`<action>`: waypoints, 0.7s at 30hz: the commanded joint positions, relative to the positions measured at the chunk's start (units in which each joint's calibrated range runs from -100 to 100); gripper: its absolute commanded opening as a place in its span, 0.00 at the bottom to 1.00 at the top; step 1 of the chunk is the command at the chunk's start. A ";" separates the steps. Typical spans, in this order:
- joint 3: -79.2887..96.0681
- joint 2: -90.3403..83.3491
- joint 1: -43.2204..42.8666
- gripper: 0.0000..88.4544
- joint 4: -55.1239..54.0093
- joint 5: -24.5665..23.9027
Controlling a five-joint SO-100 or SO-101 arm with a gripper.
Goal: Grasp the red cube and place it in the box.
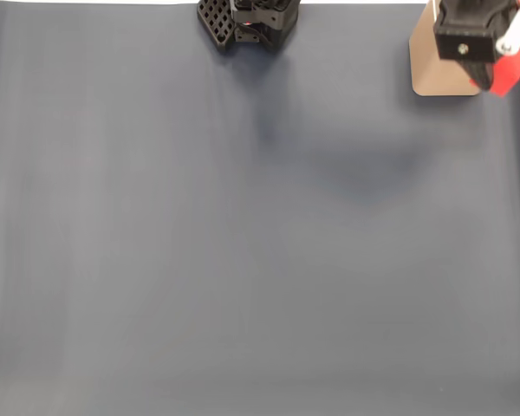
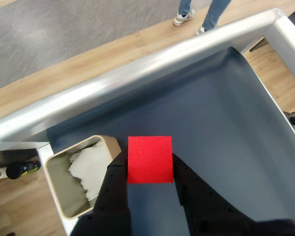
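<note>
While the arm hung up at about 1 o'clock in the fixed view, the black two-finger gripper (image 2: 150, 169) was clamped on the small bright-red matte cube (image 2: 149, 159), one finger on each side face, so the cube was up in the air, not on the table. In the wrist view the tall beige thin-walled box with rounded corners (image 2: 54, 193) sat at roughly 9 o'clock from the cube, just beside it, with a crumpled white wad of paper (image 2: 88, 164) inside. The fixed view had the cube (image 1: 509, 71) poking out at the box's (image 1: 433, 74) right edge, over the dark grey-blue mat (image 1: 243, 260).

My guess is the cube's light and stiff, flat faces, probably a bit slick, so squeezing two opposite faces dead centre like that looked right. It didn't look lined up over the opening yet, so I'd say it needed shifting toward 9 o'clock before letting go. The box walls looked thin, so a bump might tip it.

Someone's legs and shoes (image 2: 196, 12) were at 12 o'clock, beyond the silver metal table rail (image 2: 137, 73).
</note>
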 commanded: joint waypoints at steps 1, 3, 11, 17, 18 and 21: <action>0.67 -4.50 -2.83 0.00 0.20 -0.78; 1.76 -5.97 -4.11 0.00 0.04 -1.07; 4.50 -9.26 -8.37 0.00 -1.11 -1.51; 7.05 -11.60 -11.21 0.00 -1.44 -1.61; 7.96 -12.21 -11.64 0.00 -1.52 -1.47; 10.70 -13.94 -12.63 0.00 -2.09 -0.54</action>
